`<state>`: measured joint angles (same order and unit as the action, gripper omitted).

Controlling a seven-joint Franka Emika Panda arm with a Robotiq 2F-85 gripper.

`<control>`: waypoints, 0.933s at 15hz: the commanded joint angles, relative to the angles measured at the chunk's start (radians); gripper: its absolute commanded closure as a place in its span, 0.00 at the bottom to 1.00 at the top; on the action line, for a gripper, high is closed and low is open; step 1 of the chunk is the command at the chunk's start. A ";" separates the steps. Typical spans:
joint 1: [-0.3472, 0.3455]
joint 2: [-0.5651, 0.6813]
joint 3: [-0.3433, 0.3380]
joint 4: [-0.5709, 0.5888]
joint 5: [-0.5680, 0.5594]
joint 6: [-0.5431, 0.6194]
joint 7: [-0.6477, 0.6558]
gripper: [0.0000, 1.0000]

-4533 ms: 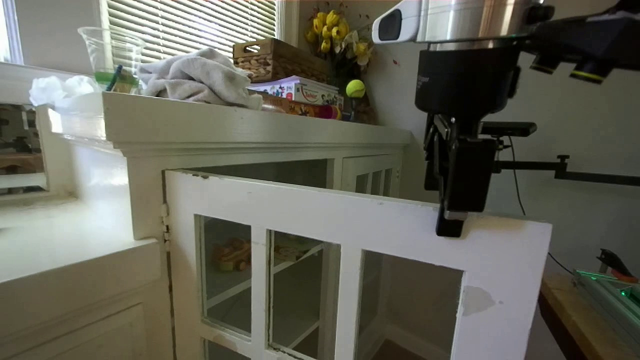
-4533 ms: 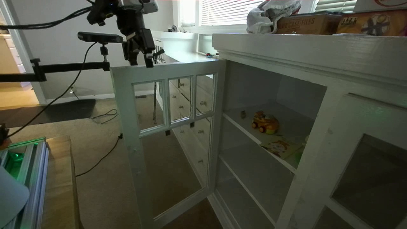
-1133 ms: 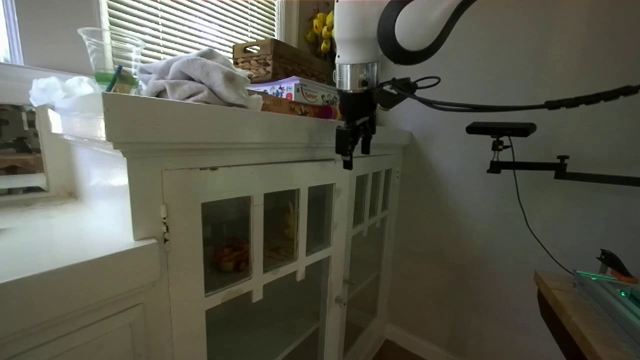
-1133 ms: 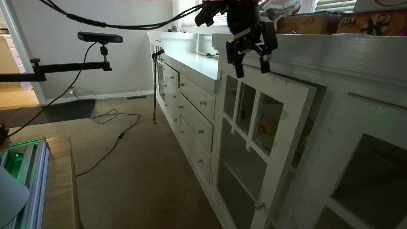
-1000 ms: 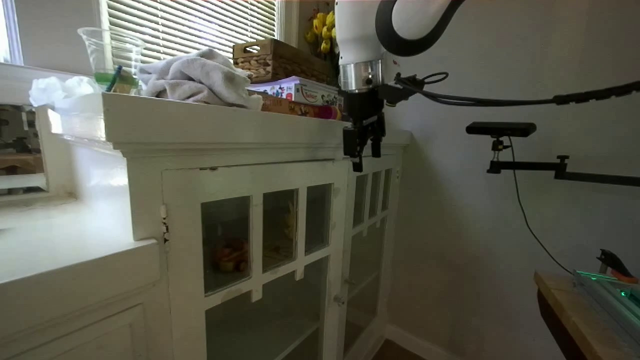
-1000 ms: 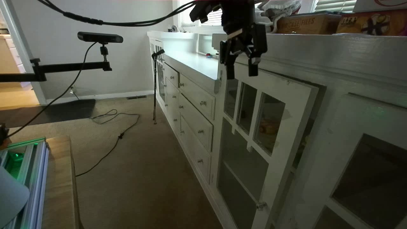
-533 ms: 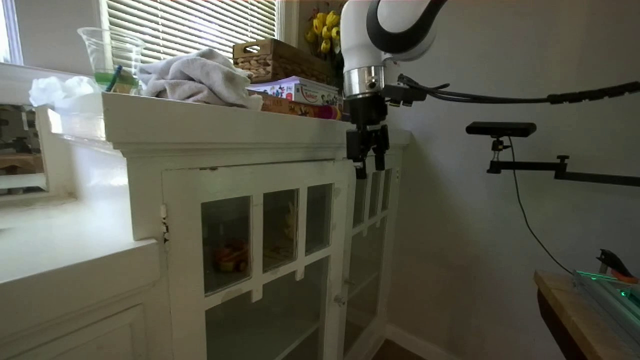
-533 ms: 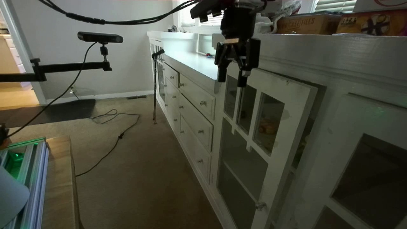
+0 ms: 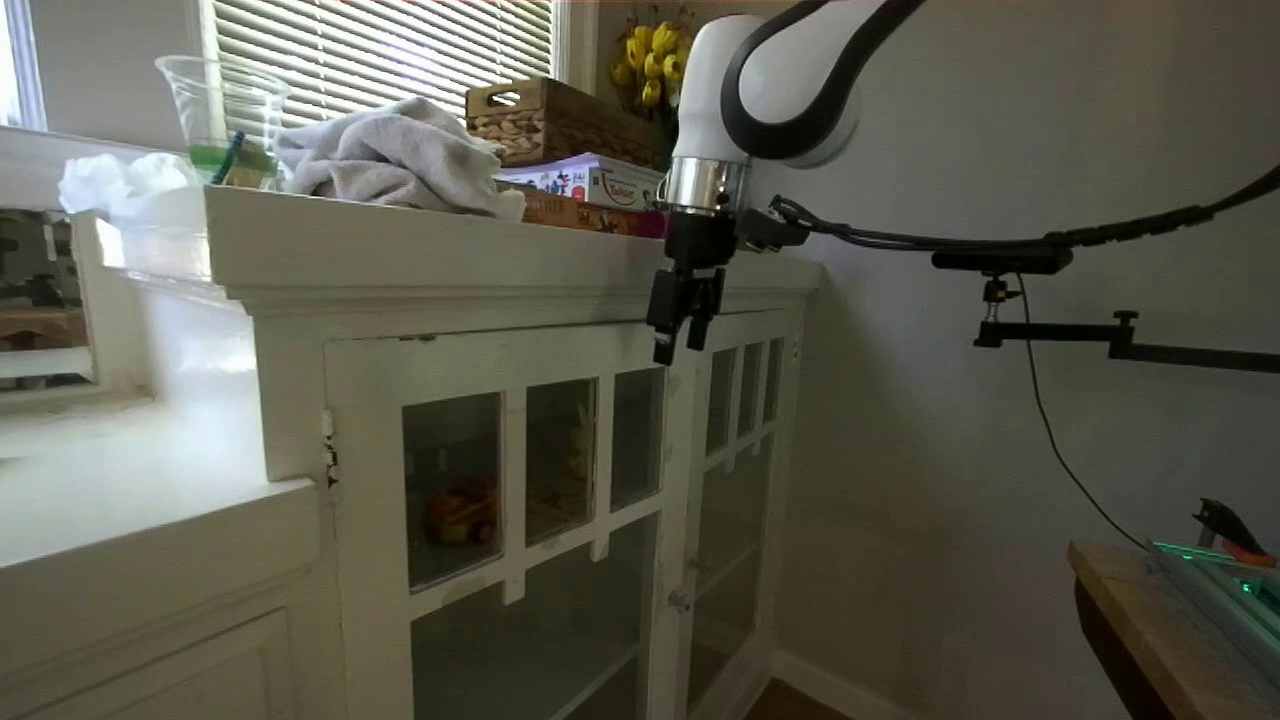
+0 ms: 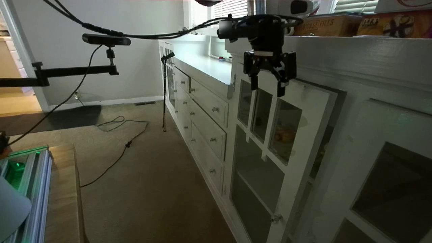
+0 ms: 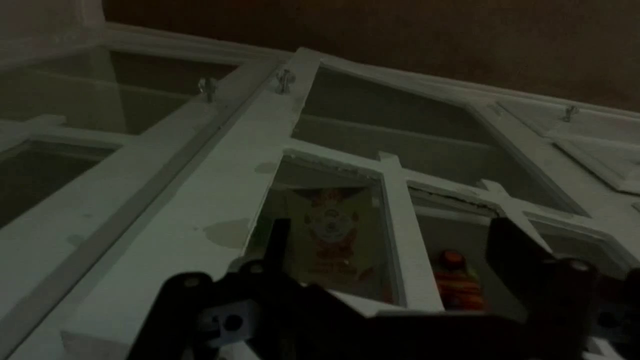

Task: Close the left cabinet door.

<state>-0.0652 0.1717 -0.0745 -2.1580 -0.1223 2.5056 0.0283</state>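
Swung inward within the last few seconds, the tall white-painted wooden left cabinet door (image 9: 514,520), with three small glass panes over one large one, now stands nearly flush with the white wooden cabinet (image 9: 480,310); in an exterior view a narrow dark gap shows along its free edge, the side with the small glassy knob (image 10: 276,218). The black two-fingered claw (image 10: 267,90), also moved off the door's top edge, hangs tips-down before its upper part. Its fingers (image 11: 279,245) are spread well apart, gripping nothing; whether either touches the door cannot be told. Behind the glass sits an orange toy (image 9: 465,512); alongside is the matching white glass-paned door (image 9: 741,450).
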 commanded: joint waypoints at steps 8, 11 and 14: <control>-0.036 0.067 -0.008 -0.058 0.010 0.394 -0.103 0.00; -0.042 0.087 -0.014 -0.060 0.003 0.452 -0.112 0.00; -0.043 0.100 -0.019 -0.060 0.001 0.488 -0.118 0.00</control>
<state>-0.1036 0.2557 -0.0886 -2.2136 -0.1227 2.9425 -0.0602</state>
